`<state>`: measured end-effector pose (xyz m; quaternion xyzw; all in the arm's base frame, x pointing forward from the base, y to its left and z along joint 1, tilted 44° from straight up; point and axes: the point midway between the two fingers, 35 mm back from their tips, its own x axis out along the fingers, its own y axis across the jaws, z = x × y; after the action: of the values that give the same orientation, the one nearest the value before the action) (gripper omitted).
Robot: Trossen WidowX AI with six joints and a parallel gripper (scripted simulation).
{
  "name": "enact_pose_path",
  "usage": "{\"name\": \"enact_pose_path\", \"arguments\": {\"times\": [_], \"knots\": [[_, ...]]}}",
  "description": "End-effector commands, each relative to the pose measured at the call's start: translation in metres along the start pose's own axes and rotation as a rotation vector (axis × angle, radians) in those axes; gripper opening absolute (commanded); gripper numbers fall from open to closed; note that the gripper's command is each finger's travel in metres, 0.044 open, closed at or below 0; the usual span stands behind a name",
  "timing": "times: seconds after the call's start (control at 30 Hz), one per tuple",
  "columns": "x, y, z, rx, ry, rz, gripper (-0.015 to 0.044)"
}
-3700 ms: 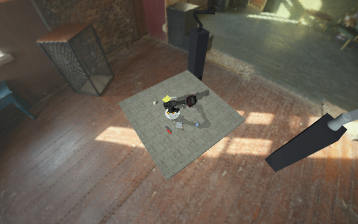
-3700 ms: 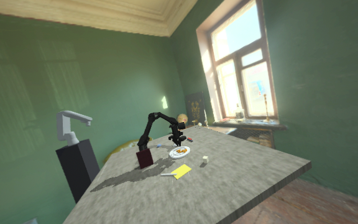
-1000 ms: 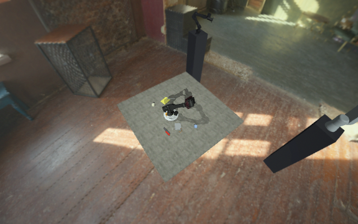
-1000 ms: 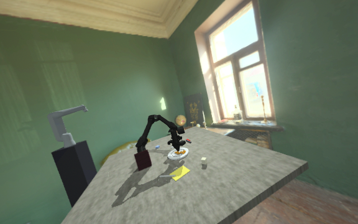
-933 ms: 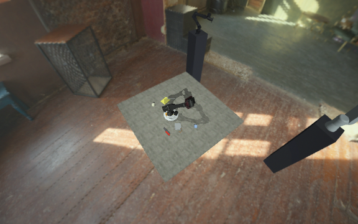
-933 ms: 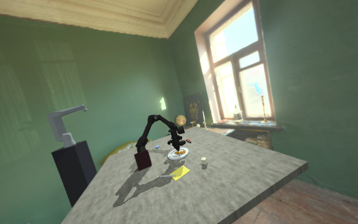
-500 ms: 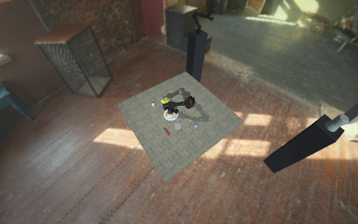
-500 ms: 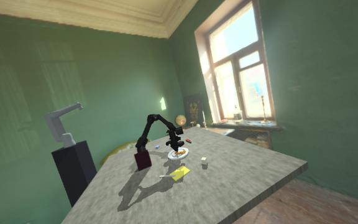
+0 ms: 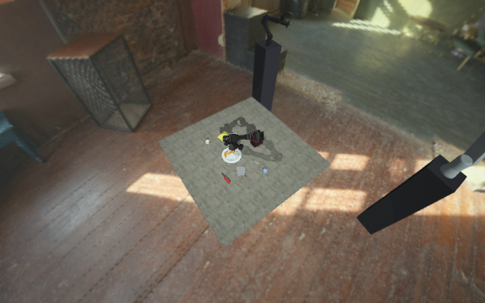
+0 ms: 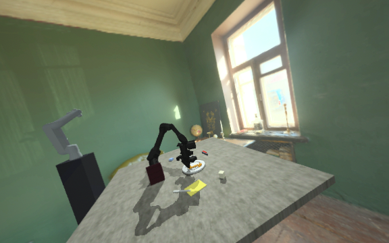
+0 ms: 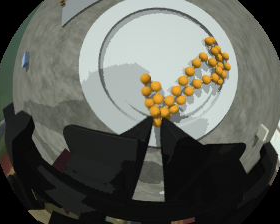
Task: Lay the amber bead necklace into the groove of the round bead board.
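Note:
The round white bead board [image 9: 231, 161] [image 10: 194, 171] [image 11: 91, 65] lies on the table with a ring groove. The amber bead necklace [image 9: 229, 154] [image 10: 196, 166] [image 11: 183, 80] is bunched over it. In the wrist view, one part is heaped at the groove's upper right; two strands run from there to my fingertips, and a short doubled end lies up and left of them. My gripper [image 10: 189, 166] [image 11: 156, 121] is shut on the necklace at the board's near side. Most of the groove holds no beads. Whether the beads at the fingertips touch the board is unclear.
A yellow sheet [image 9: 222, 136] [image 10: 196, 187] with a pale stick [image 10: 180, 191] lies near the board. Around it are a whitish cube [image 9: 207, 141] [image 10: 221, 174] [image 11: 262, 132], a grey square [image 9: 241, 171], a red-and-dark tool [image 9: 226, 179] [image 10: 204, 152] and a blue block [image 9: 264, 171] [image 10: 171, 159] [image 11: 25, 60].

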<state>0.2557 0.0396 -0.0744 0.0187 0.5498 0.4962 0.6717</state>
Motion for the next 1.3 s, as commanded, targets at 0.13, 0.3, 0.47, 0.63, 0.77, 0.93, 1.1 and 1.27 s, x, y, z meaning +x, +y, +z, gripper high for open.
{"name": "enact_pose_path", "arguments": {"times": [0.13, 0.3, 0.47, 0.63, 0.77, 0.93, 1.1, 1.27], "knots": [[0.0012, 0.0001, -0.0076, -0.003, 0.005, 0.0, 0.0], [0.0054, 0.0002, -0.0076, -0.003, 0.005, 0.0, 0.0], [0.0096, 0.0002, -0.0076, -0.003, 0.005, 0.001, 0.0], [0.0031, -0.0021, -0.0045, -0.011, -0.007, -0.011, 0.0131], [0.0031, -0.0021, -0.0045, -0.011, -0.007, -0.011, 0.0236], [0.0025, -0.0013, -0.0055, -0.009, -0.003, -0.008, 0.0368], [0.0012, -0.0009, -0.0052, -0.003, 0.005, 0.0, 0.044], [0.0012, -0.0009, -0.0052, -0.003, 0.005, 0.0, 0.044]]}}
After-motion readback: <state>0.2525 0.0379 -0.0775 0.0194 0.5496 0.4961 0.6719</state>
